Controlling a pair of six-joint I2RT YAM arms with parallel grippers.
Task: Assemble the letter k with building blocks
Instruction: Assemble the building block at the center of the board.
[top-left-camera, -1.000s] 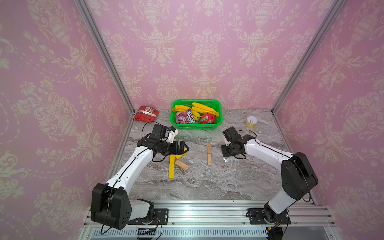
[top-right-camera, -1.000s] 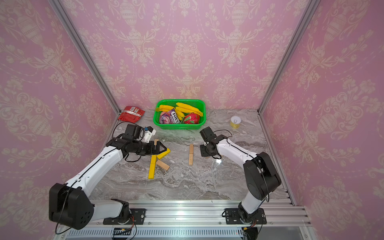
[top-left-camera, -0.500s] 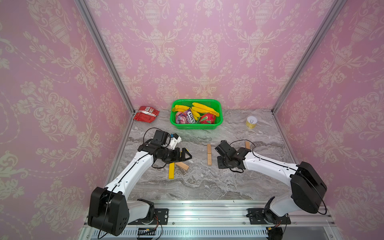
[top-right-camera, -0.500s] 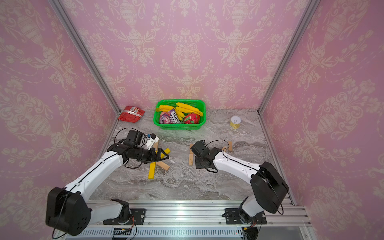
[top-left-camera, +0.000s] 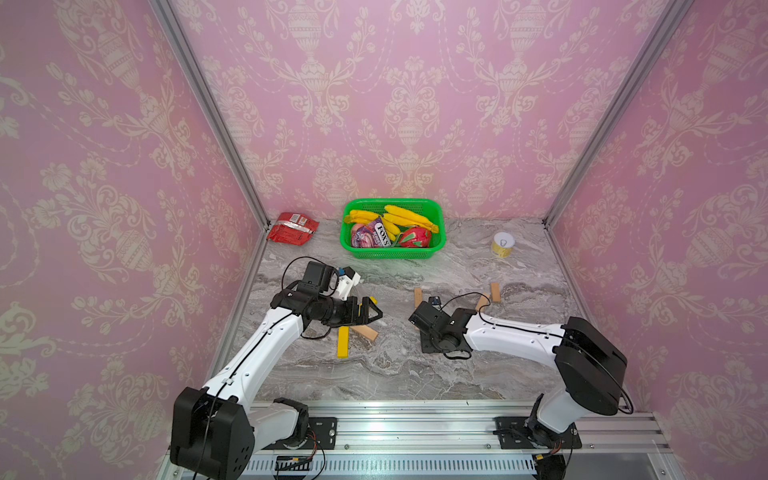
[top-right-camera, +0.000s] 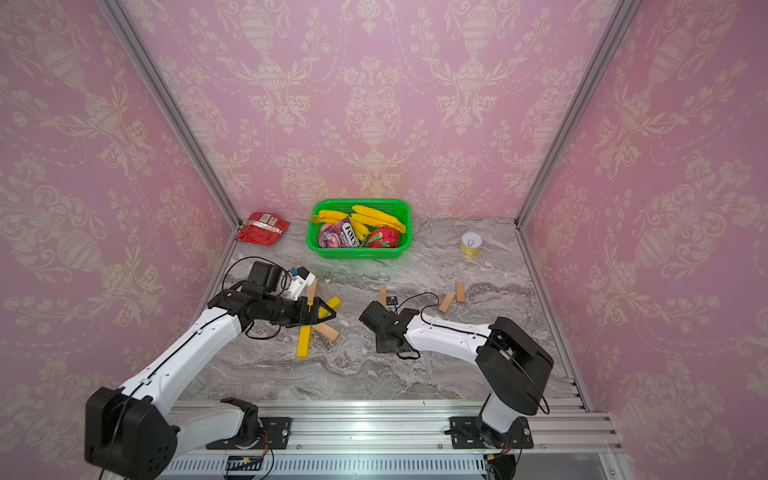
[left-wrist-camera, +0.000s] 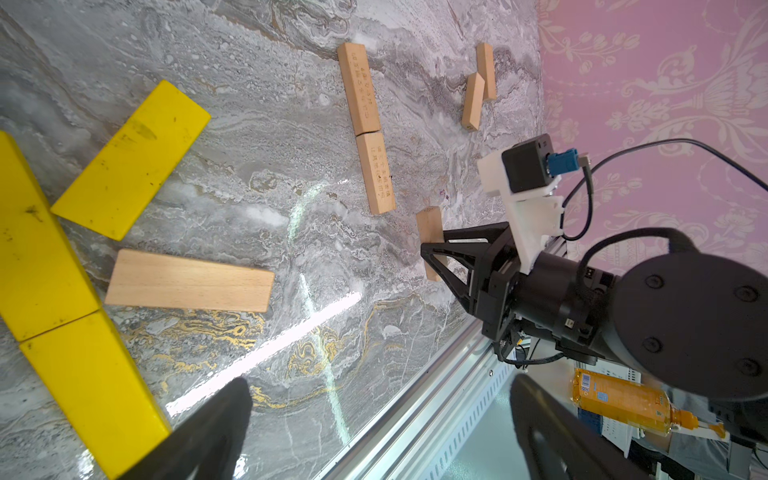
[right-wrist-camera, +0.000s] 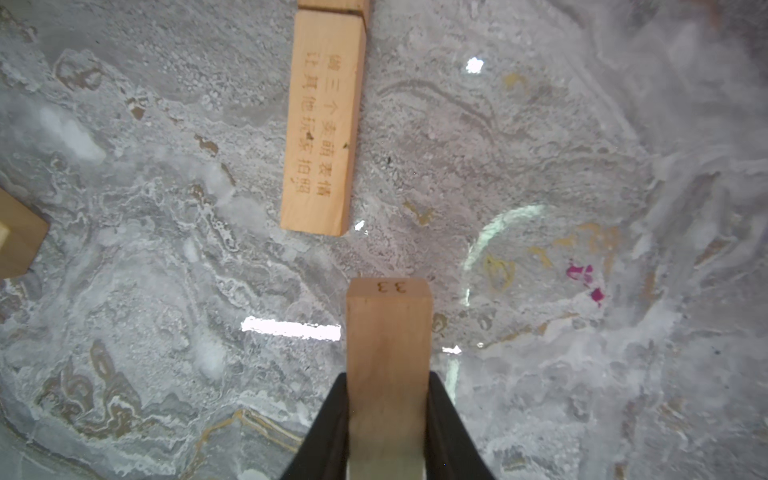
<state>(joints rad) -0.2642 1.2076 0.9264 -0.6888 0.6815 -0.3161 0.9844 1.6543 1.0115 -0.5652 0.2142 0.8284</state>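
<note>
Right claw (right-wrist-camera: 387, 376) clamps a wood block (right-wrist-camera: 388, 324), its free end just short of the engraved stem block (right-wrist-camera: 322, 124). Left claw (left-wrist-camera: 378, 381), spread wide and empty, hangs near yellow blocks (left-wrist-camera: 124, 162).

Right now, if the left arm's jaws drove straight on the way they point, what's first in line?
Probably the bare table top, short of the right gripper: both top views put that one straight ahead of the left gripper, bare table between. Height unclear; tilted down, it meets table first.
</note>
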